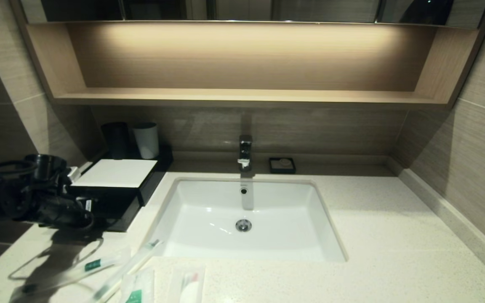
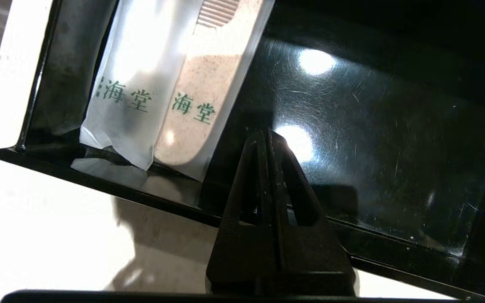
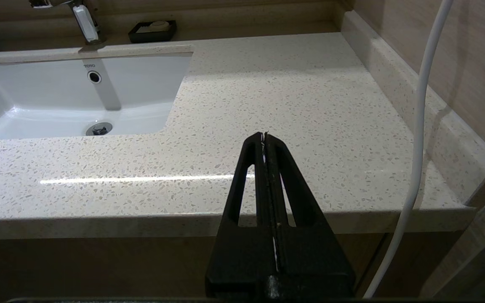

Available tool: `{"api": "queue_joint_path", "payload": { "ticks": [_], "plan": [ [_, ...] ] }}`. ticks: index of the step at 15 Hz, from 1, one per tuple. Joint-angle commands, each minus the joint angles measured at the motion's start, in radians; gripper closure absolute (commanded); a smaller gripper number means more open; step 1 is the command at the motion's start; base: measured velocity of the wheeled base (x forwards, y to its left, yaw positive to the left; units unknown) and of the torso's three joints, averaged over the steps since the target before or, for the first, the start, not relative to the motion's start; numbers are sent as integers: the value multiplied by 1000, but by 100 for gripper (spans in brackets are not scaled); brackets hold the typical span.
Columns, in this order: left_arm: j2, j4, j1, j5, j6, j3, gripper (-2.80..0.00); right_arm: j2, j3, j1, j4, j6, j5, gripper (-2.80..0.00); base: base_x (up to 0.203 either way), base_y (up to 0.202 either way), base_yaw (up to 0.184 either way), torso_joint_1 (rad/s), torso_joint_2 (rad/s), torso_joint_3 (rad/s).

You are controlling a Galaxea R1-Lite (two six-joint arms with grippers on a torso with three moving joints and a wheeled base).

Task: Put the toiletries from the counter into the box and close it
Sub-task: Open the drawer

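**A:** What lies nearest along the front edge of the counter (image 1: 394, 235)?

**B:** Four wrapped toiletries, left of centre: two long toothbrush packets (image 1: 122, 269) with green labels lying crossed, a green-marked sachet (image 1: 138, 288), and a packet with a white round piece (image 1: 188, 286). All four rest on the stone, outside the box (image 1: 116, 185).

**A:** And the box itself?

**B:** It sits at the left of the sink (image 1: 246, 219), white top panel up, black drawer (image 2: 373, 139) pulled out toward the front. The left wrist view shows two frosted packets with green print (image 2: 158, 84) lying side by side at one end of the drawer; the rest of its glossy black floor is bare.

**A:** Where is the left gripper (image 2: 267, 136)?

**B:** Over the open drawer, its tips above the bare floor just beside the packets, fingers pressed together and holding nothing. The toiletries on the counter lie nearer the front edge, apart from it.

**A:** The right gripper (image 3: 264, 136)?

**B:** Parked off the front edge of the counter, right of the sink, fingers likewise pressed together.

**A:** Other containers?

**B:** A black cup (image 1: 116, 139) and a white cup (image 1: 146, 140) behind the box; a black soap dish (image 1: 282, 165) beside the tap (image 1: 245, 151).
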Motion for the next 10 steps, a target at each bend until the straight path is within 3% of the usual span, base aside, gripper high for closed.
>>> {"api": "queue_joint_path", "payload": {
  "ticks": [1, 10],
  "plan": [
    [-29, 35, 3, 17, 2, 13, 0, 2, 0, 0, 0, 0, 0, 0, 0, 0, 0, 0, 0, 0],
    [-120, 168, 1, 67, 5, 83, 0, 1, 0, 1, 0, 0, 0, 0, 0, 0, 0, 0, 0, 0]
  ]
}}
